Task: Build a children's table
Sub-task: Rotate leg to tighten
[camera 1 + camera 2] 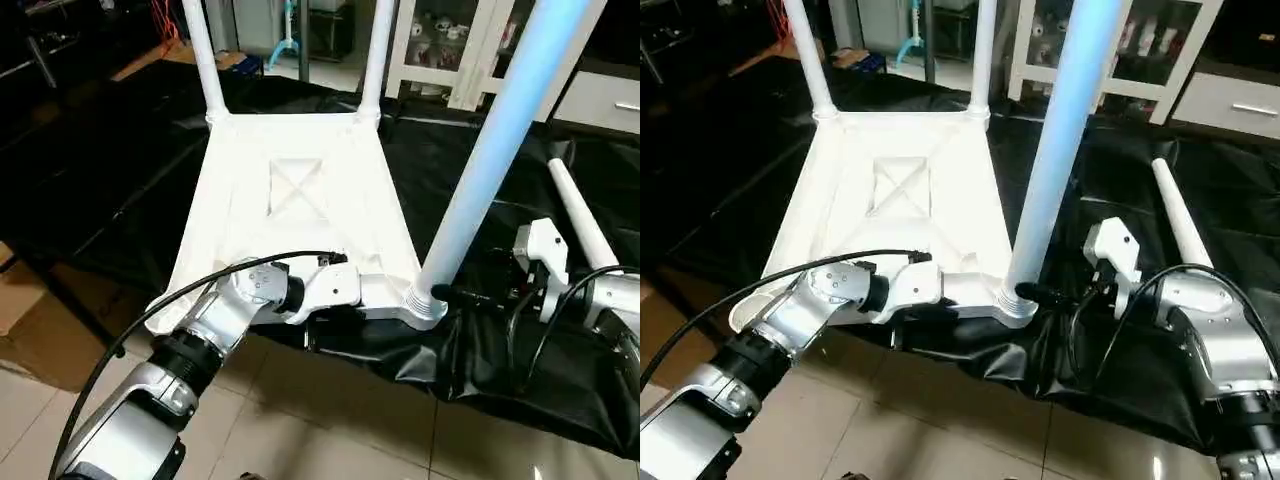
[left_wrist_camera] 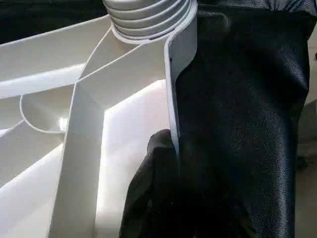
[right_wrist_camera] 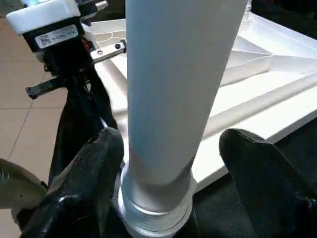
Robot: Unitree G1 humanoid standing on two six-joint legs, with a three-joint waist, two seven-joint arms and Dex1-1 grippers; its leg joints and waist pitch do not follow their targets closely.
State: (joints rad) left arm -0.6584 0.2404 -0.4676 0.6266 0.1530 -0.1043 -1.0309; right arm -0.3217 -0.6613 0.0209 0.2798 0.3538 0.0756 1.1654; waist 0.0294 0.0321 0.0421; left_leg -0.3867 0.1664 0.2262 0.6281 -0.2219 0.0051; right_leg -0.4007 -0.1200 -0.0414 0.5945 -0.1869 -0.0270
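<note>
The right gripper (image 3: 171,148) is spread wide around the base of the near leg (image 1: 490,170), one finger (image 3: 94,168) just beside its threaded collar and the other clear of it — gripping nothing. The left gripper (image 2: 171,188) is closed on the near rim of the table top (image 1: 300,200), which lies ribbed underside up on a black sheet (image 1: 560,370). Two far legs (image 1: 205,60) stand upright in their sockets — a fourth leg (image 1: 580,215) lies loose on the sheet.
</note>
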